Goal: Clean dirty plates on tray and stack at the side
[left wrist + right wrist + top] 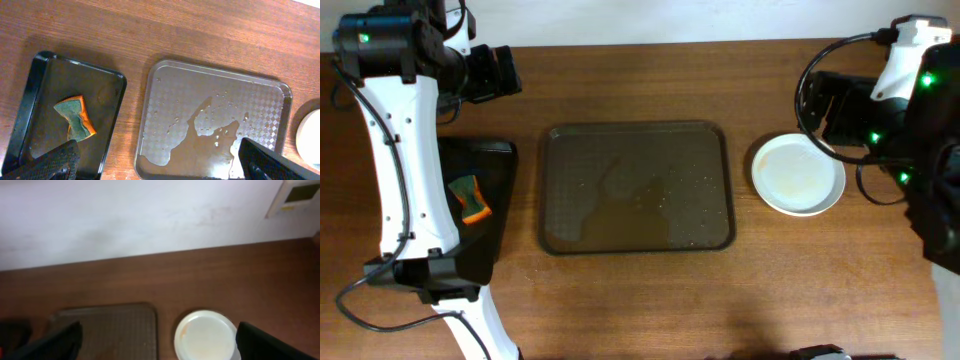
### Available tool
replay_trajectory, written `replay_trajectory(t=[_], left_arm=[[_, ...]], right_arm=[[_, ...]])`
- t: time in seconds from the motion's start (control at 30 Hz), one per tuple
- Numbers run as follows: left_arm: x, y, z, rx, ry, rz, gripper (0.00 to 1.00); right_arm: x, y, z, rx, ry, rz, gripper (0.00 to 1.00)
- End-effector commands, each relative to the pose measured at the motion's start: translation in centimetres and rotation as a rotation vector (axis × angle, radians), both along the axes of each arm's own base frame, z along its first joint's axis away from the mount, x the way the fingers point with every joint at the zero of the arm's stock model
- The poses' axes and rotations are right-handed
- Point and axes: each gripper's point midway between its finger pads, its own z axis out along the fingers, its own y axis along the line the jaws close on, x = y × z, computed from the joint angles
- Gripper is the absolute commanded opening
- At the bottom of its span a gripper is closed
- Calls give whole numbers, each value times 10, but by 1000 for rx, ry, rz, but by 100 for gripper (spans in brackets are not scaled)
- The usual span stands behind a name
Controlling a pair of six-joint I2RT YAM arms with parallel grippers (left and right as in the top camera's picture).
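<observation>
Left tool [160, 145] and right tool [159, 330] both spread open, empty; plates [798, 174] sit stacked on desk [640, 300] right of centre, just beside the wet tray [635, 187] mid-frame; risk: right tool dropping low clips the stack, shoves it off the desk.

The desk [630, 300] under my arms is dark reddish-brown wood with the grain running left to right. Three things lie directly on it, in a row across its middle. The brown tray [580, 150] sits flat at the centre, long side along the grain. To my left, just beside it with a strip of bare wood between, lies a glossy black tray [500, 200]. To my right, near the brown tray but apart from it, rests a white plate [798, 174]; I cannot tell whether others lie beneath it.
</observation>
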Motion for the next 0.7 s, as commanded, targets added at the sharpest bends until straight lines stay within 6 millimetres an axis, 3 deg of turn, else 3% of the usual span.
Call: replay_trajectory(t=[0.0,0.03,0.13,0.2,0.3,0.4,0.47,0.67], left_arm=[[1,-1,-3,0,6,-17,99],[1,-1,-3,0,6,-17,99],[1,-1,-3,0,6,-17,100],[1,-1,-3,0,6,-17,99],[1,-1,-3,0,6,-17,99],[1,-1,-3,0,6,-17,99],[1,-1,-3,0,6,-17,100],[1,-1,-3,0,6,-17,100]], right_arm=[[-6,-11,-13,-25,-60,-38,98],[-11,-15,-18,-14,-97,-44,98],[-46,-24,-71,-5,-237,-3,98],[-61,-23,-97,-2,-322,-2,99],[-91,-13,-153,19,-532,57,98],[-96,-11,-197,25,-597,70,98],[-89,-7,-224,37,-599,88,98],[-84,-7,-276,38,-454,84,98]])
